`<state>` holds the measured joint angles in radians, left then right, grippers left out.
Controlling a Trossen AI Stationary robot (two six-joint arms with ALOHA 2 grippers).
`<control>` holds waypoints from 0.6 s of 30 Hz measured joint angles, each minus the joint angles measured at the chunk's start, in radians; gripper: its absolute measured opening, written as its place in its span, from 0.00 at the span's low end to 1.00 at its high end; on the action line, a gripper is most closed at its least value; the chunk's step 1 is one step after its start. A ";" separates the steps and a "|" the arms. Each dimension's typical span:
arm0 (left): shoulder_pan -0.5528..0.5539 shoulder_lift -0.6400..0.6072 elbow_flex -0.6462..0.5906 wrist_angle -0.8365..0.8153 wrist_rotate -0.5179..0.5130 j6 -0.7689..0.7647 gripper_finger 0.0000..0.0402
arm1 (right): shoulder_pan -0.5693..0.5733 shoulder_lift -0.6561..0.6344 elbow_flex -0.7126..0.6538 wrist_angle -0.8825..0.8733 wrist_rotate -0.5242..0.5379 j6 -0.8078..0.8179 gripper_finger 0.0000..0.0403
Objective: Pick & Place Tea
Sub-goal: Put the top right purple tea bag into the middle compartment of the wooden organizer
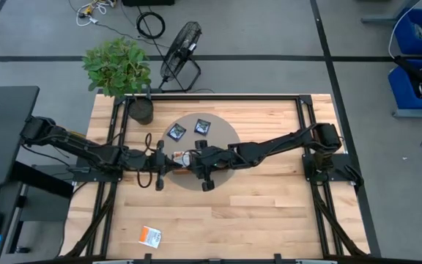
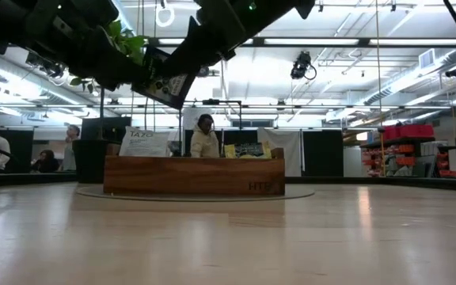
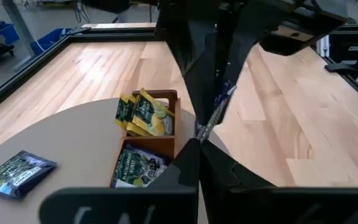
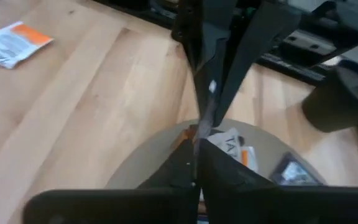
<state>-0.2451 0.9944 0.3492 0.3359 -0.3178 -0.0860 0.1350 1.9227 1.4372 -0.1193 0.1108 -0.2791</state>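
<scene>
High view: above the tray (image 1: 189,163), my left gripper (image 1: 168,159) and right gripper (image 1: 193,157) meet, both pinched on one sachet (image 2: 167,82), probably handing it over.

The left claw (image 3: 199,142) fills the lower middle, its two dark fingers pressed together at the tips on the edge of a thin sachet (image 3: 218,106), held edge-on. The right claw (image 3: 225,81) comes down from twelve o'clock and meets the same sachet. Behind them a brown wooden tray (image 3: 164,134) sits on a grey round mat (image 3: 61,143), its compartments holding yellow-green sachets (image 3: 143,116) upright. A dark navy sachet (image 3: 17,173) lies flat at eight o'clock on the mat. The wooden surface (image 3: 291,118) spreads around.
</scene>
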 joint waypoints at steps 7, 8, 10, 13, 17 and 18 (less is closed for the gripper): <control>0.001 -0.009 0.000 0.012 -0.002 0.002 0.01 | -0.037 -0.092 -0.161 0.180 -0.146 0.043 0.21; 0.001 -0.009 0.000 0.008 -0.007 0.002 0.01 | -0.042 -0.121 -0.201 0.217 -0.147 0.055 0.23; 0.005 -0.009 0.000 0.004 -0.011 0.004 0.00 | -0.046 -0.181 -0.277 0.301 -0.139 0.084 0.26; 0.025 -0.007 0.019 -0.034 -0.008 0.005 0.00 | -0.048 -0.263 -0.392 0.395 -0.128 0.109 0.30; 0.056 -0.007 0.071 -0.098 0.028 0.016 0.00 | -0.048 -0.362 -0.547 0.505 -0.093 0.166 0.34; 0.062 -0.007 0.086 -0.118 0.047 0.019 0.00 | -0.049 -0.388 -0.592 0.560 -0.093 0.171 0.35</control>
<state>-0.1828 0.9878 0.4351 0.2178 -0.2712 -0.0669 0.0860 1.5352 0.8448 0.4409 0.0179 -0.1083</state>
